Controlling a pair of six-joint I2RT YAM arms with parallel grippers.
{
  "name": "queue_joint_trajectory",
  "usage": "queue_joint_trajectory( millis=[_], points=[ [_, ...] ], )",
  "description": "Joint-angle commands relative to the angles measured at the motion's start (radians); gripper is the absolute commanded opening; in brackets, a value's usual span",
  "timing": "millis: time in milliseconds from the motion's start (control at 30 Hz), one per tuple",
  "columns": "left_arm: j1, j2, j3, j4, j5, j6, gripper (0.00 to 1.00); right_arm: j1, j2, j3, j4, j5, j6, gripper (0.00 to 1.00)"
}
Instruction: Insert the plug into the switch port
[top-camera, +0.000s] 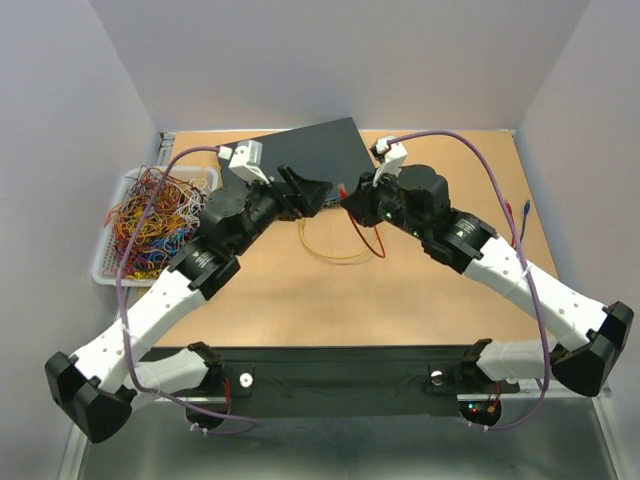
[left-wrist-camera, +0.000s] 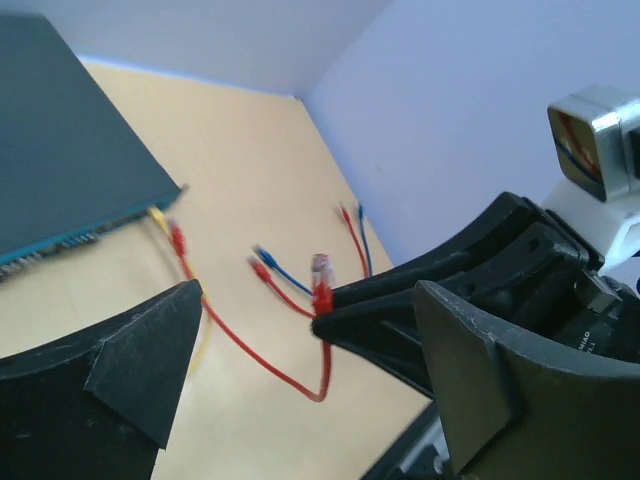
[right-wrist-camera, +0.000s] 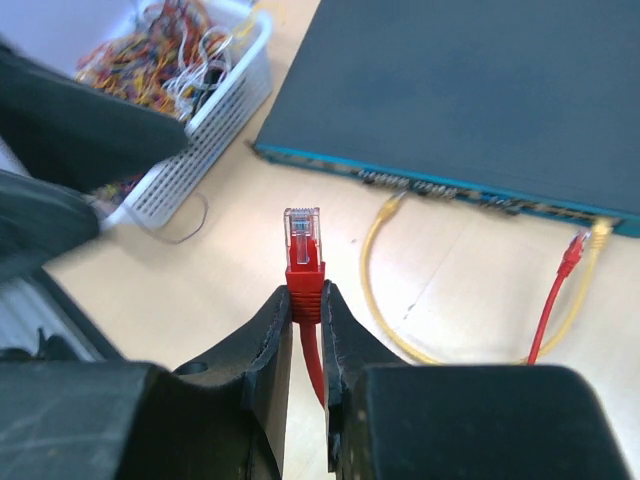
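Note:
The switch (top-camera: 312, 150) is a flat dark blue-grey box at the back of the table, its port face (right-wrist-camera: 450, 190) turned toward the arms. My right gripper (right-wrist-camera: 307, 295) is shut on the red boot of the plug (right-wrist-camera: 303, 240). The plug's clear tip points up toward the switch, a short way in front of the ports. The held plug also shows in the left wrist view (left-wrist-camera: 322, 285). My left gripper (left-wrist-camera: 300, 380) is open and empty, with the right gripper's tip between its fingers. In the top view both grippers (top-camera: 305, 192) (top-camera: 347, 195) meet just before the switch.
A yellow cable (right-wrist-camera: 375, 290) loops on the table with both ends at the ports. The red cable's other end (right-wrist-camera: 572, 250) hangs free in front of the switch. A white basket of coloured wires (top-camera: 150, 220) stands at the left. Loose blue and red cables (left-wrist-camera: 270, 262) lie at the right.

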Motion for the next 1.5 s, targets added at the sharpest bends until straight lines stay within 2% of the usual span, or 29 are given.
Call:
queue_joint_trajectory(
  millis=[0, 267, 367, 400, 467, 500, 567, 600, 733, 833, 1100, 1233, 1467],
  points=[
    [-0.003, -0.118, 0.076, -0.097, -0.179, 0.131, 0.99, 0.008, -0.1, 0.084, 0.061, 0.168, -0.058, 0.0],
    [0.0, -0.233, 0.059, -0.212, -0.334, 0.258, 0.99, 0.008, -0.201, 0.104, 0.054, 0.369, -0.194, 0.0],
    [0.002, -0.241, 0.055, -0.258, -0.383, 0.341, 0.99, 0.004, -0.18, 0.017, 0.038, 0.498, -0.244, 0.01],
    [0.002, -0.239, 0.053, -0.27, -0.397, 0.355, 0.99, -0.004, -0.172, -0.008, 0.038, 0.497, -0.233, 0.01],
    [0.005, -0.236, 0.05, -0.293, -0.429, 0.381, 0.99, -0.047, -0.154, -0.06, 0.038, 0.43, -0.192, 0.01],
    [0.01, -0.231, 0.044, -0.307, -0.452, 0.408, 0.99, -0.127, -0.126, -0.101, 0.038, 0.305, -0.137, 0.01],
    [0.014, -0.228, 0.03, -0.313, -0.471, 0.43, 0.99, -0.261, -0.08, -0.134, 0.043, 0.172, -0.092, 0.0],
    [0.023, -0.23, 0.024, -0.312, -0.471, 0.447, 0.99, -0.294, -0.056, -0.157, 0.049, 0.081, -0.081, 0.0],
    [0.051, -0.23, -0.021, -0.28, -0.475, 0.491, 0.99, -0.351, 0.101, -0.151, 0.099, -0.032, -0.084, 0.01],
    [0.089, -0.213, -0.039, -0.272, -0.494, 0.519, 0.99, -0.361, 0.164, -0.122, 0.129, -0.095, -0.084, 0.0],
    [0.247, -0.195, -0.114, -0.204, -0.307, 0.547, 0.99, -0.384, 0.426, -0.016, 0.136, -0.212, -0.092, 0.0],
    [0.277, -0.181, -0.124, -0.201, -0.239, 0.541, 0.98, -0.391, 0.529, 0.03, 0.136, -0.22, -0.086, 0.0],
    [0.281, -0.205, -0.14, -0.2, -0.236, 0.539, 0.98, -0.4, 0.662, 0.125, 0.135, -0.244, -0.077, 0.0]
  ],
)
